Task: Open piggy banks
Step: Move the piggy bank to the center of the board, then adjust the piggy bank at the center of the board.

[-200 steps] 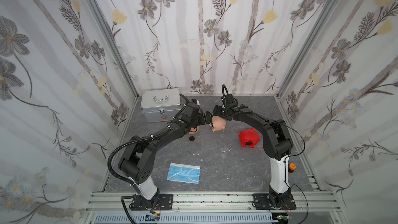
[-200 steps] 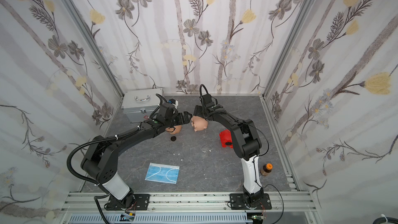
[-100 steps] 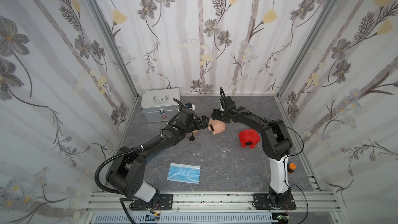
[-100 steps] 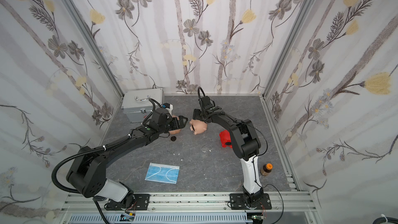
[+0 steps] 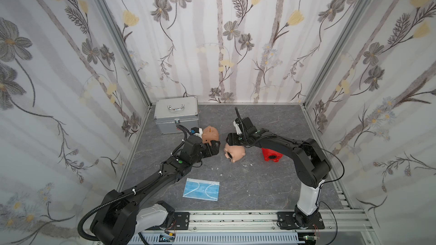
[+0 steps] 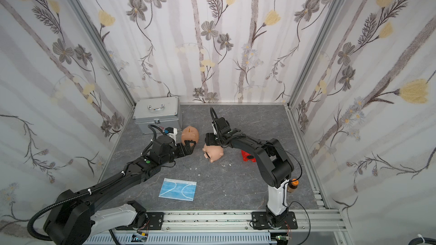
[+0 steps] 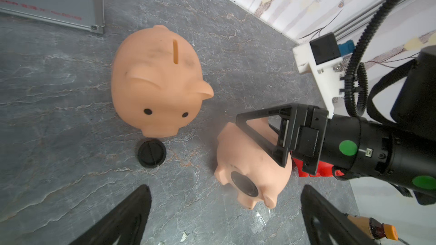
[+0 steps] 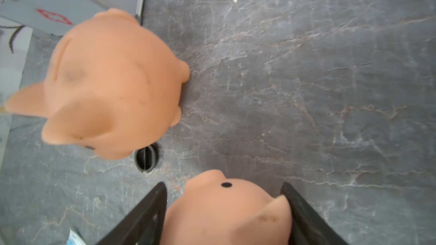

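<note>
One peach piggy bank (image 5: 210, 133) (image 7: 155, 81) stands upright by the case, coin slot up. A loose black plug (image 7: 152, 153) (image 8: 146, 159) lies on the floor at its snout. A second peach piggy bank (image 5: 234, 153) (image 7: 252, 168) is tipped on its side, its black belly plug (image 7: 244, 182) in place and facing my left gripper. My right gripper (image 5: 230, 140) (image 8: 224, 185) is shut on this pig, one finger on each flank. My left gripper (image 5: 213, 148) (image 7: 225, 188) stands open just short of it, holding nothing. The red piggy bank (image 5: 271, 155) lies behind my right arm.
A silver metal case (image 5: 176, 116) stands in the back left corner. A blue face mask (image 5: 201, 189) lies towards the front. A small bottle with an orange cap (image 6: 292, 185) stands by the right arm's base. White crumbs dot the floor.
My right gripper has brought the tipped peach pig forward and downward and closed a little tighter on it. My left gripper has drawn back towards the front, and its arm now covers the loose plug in the top views.
</note>
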Available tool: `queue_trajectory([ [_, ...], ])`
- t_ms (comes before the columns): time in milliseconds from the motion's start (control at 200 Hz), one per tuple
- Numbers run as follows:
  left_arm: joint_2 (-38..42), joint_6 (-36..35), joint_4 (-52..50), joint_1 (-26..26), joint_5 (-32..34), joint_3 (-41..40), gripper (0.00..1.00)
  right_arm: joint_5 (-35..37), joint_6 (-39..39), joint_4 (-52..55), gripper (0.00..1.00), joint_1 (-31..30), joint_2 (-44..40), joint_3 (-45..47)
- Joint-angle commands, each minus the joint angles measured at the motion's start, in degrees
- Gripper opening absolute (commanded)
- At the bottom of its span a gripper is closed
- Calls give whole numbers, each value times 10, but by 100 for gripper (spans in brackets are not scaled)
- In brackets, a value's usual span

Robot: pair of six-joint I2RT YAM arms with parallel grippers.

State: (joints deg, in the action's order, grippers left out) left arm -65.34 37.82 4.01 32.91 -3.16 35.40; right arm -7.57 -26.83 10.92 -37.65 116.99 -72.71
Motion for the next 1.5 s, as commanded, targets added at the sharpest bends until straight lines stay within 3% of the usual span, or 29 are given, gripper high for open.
queue_trajectory([
  [0,23,18,-1,1,16,-20,100,-20,21,-27,75,-11,-12,13],
  [310,35,7,20,22,7,-49,100,-43,42,-35,77,-26,-48,18],
  [685,-30,1,108,39,-29,-45,100,107,-22,-40,83,-27,-168,117],
  [904,-51,10,119,38,-15,-35,100,151,-94,-15,64,-4,-145,101],
  [1119,-66,23,110,10,-37,-13,100,151,-90,23,51,9,-77,37],
  [1499,-30,-14,80,-6,-33,-32,100,132,-59,64,47,18,-20,-18],
])
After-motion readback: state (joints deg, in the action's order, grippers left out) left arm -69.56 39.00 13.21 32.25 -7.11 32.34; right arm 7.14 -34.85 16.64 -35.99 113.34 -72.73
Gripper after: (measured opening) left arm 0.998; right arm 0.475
